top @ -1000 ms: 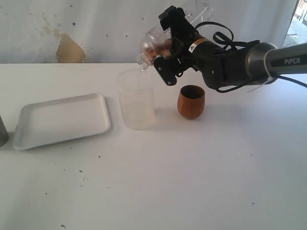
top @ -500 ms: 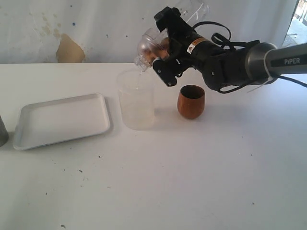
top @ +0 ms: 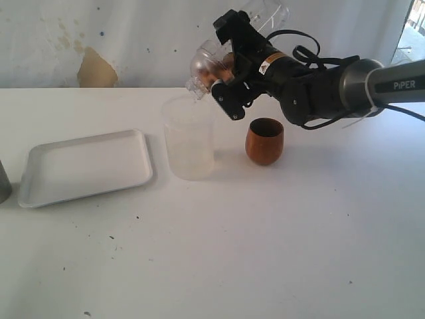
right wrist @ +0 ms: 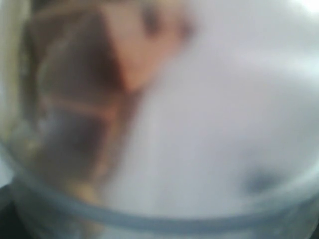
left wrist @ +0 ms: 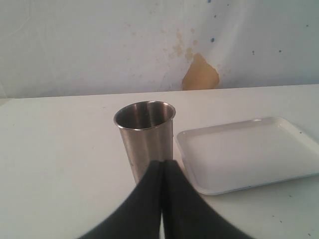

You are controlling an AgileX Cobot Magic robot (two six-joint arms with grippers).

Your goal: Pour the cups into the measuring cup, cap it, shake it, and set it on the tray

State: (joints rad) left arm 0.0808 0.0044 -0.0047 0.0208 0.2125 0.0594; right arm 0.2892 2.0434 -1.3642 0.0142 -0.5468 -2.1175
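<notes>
— White tabletop (top: 265,252), blotchy wall (top: 133,40) behind. What has the right arm got?

— A clear plastic cup (top: 202,63), tipped with its mouth down and to the left. The right gripper (top: 220,66) is clamped on it, one finger on either side. Brown bits (top: 211,68) sit near the mouth; in the wrist camera they are only a blur.

— Tipped over what?

— Its lip hangs just above the rim of a milky translucent cup (top: 189,139) standing upright. I can't make out printed marks on either, so I can't say which is the measuring one. I can't see what's in the milky one either.

— And the other cups?

— The wooden cup (top: 264,141) stands upright just right of the milky one, under the arm and not touching it; its inside is dark. The tray (top: 86,166) lies flat to the left. Past it the steel tumbler (left wrist: 144,134) stands just beside a tray corner.

— The left gripper (left wrist: 161,167)?

— Fingers pressed together on nothing, tips over the tumbler's wall in the wrist view. I can't tell whether they're touching it.
</notes>
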